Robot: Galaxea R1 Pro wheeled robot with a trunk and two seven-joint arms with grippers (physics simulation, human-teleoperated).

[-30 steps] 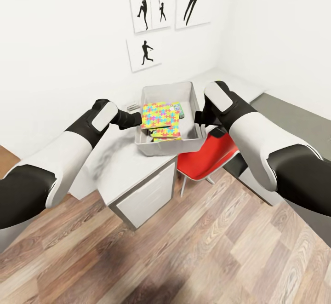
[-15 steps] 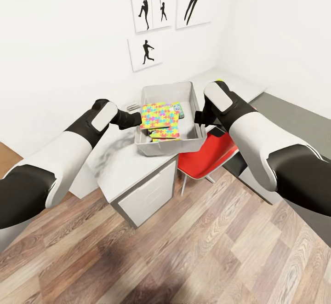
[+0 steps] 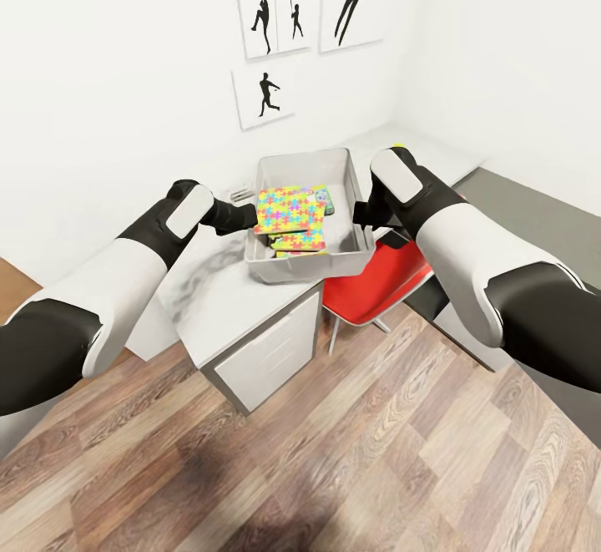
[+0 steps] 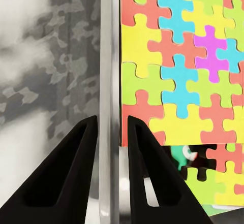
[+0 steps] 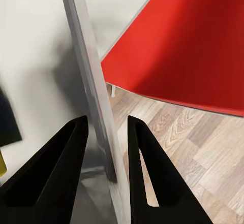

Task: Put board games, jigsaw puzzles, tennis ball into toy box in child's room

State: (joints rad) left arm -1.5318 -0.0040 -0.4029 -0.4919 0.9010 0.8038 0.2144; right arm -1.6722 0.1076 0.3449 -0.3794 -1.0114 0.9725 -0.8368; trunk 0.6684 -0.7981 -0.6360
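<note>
The light grey toy box point(image 3: 300, 161) stands on the pale table point(image 3: 219, 306), its near right corner jutting past the table's edge. Inside, a jigsaw puzzle point(image 3: 288, 208) lies tilted on top, a second one point(image 3: 299, 242) beneath it, and a green board game point(image 3: 325, 199) peeks out behind. My left gripper point(image 3: 250, 216) is shut on the box's left wall point(image 4: 105, 56), beside the puzzle point(image 4: 178, 66). My right gripper point(image 3: 361, 214) is shut on the right wall point(image 5: 86, 66). A yellow-green sliver point(image 3: 399, 147), seemingly the tennis ball, shows past my right arm.
A red chair point(image 3: 376, 285) is tucked under the table right below the box's right side, also seen as the red chair point(image 5: 188, 46). The white drawer cabinet point(image 3: 267, 356) stands under the table's near end. A lower dark grey bed point(image 3: 534, 210) runs along the right wall. Wood floor lies in front.
The whole view has shifted very slightly. Both grippers stay on the box walls, and the box and its contents have barely moved.
</note>
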